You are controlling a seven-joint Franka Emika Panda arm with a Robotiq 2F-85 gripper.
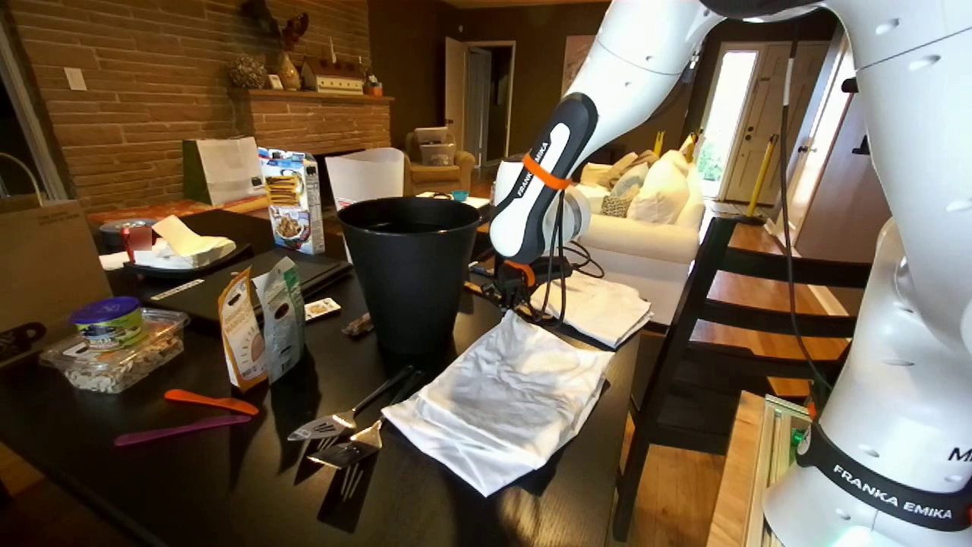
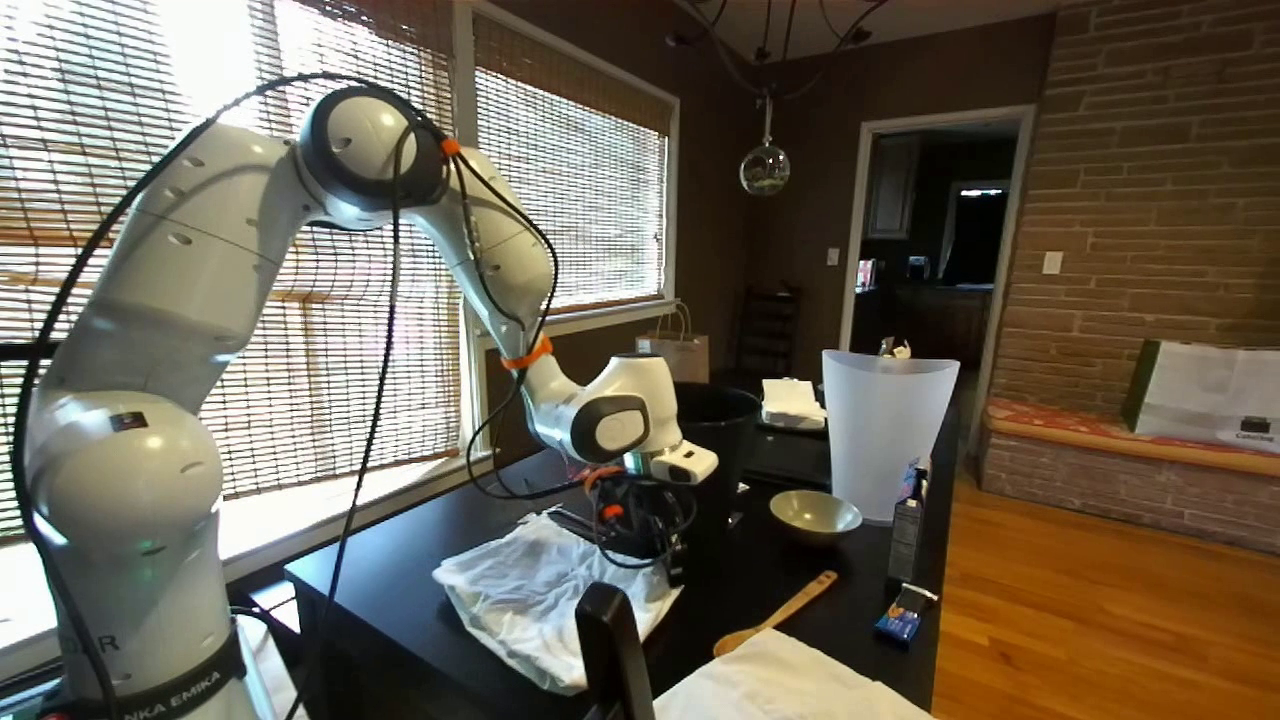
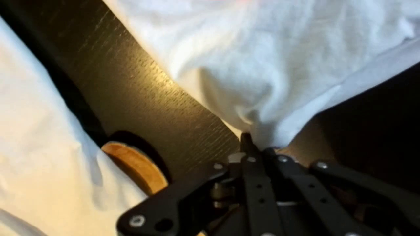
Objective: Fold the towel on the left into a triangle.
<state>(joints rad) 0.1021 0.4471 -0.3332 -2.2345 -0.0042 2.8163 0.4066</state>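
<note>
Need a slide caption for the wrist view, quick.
Fingers pinch a corner of the white towel, a wooden spoon lying nearby.

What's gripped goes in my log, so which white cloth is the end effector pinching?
The wrinkled towel near the black bin: the end effector pinches its bunched corner. The other cloth, neatly folded by the wooden spoon, lies outside that grip.

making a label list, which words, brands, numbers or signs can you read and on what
"FRANKA EMIKA": arm base
"FRANKA EMIKA": forearm
"M", rest cut off: arm base
Too small or blurred: print on the food box, pouches, tub, brown bag, white bag; other arm base letters
Wrist view: none
</note>
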